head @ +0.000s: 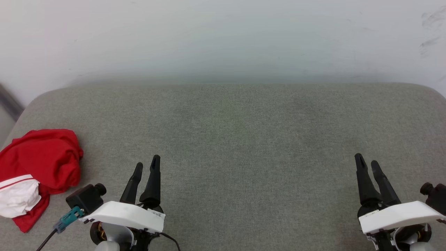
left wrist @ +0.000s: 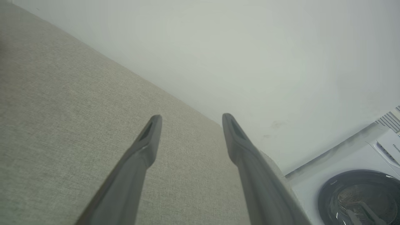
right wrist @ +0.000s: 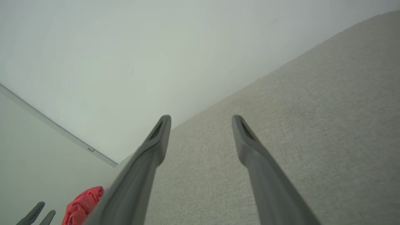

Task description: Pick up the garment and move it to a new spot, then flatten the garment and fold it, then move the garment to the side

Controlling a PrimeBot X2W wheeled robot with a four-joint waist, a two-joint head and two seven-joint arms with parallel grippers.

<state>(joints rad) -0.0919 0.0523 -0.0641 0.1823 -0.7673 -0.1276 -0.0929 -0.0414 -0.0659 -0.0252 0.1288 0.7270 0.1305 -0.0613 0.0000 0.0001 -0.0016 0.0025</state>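
The garment (head: 41,164), bright red with a white sleeve, lies crumpled at the left edge of the grey padded surface (head: 244,139). A little of its red cloth (right wrist: 82,206) shows low in the right wrist view. My left gripper (head: 148,165) is open at the lower left, to the right of the garment and apart from it. In its own view the left gripper (left wrist: 190,120) has nothing between its fingers. My right gripper (head: 367,162) is open at the lower right, far from the garment, and the right gripper (right wrist: 200,120) holds nothing either.
A pale wall (head: 223,38) rises behind the grey surface. A white washing machine (left wrist: 359,178) with a dark round door stands off the surface's end in the left wrist view. The surface's left edge (head: 14,122) curves down near the garment.
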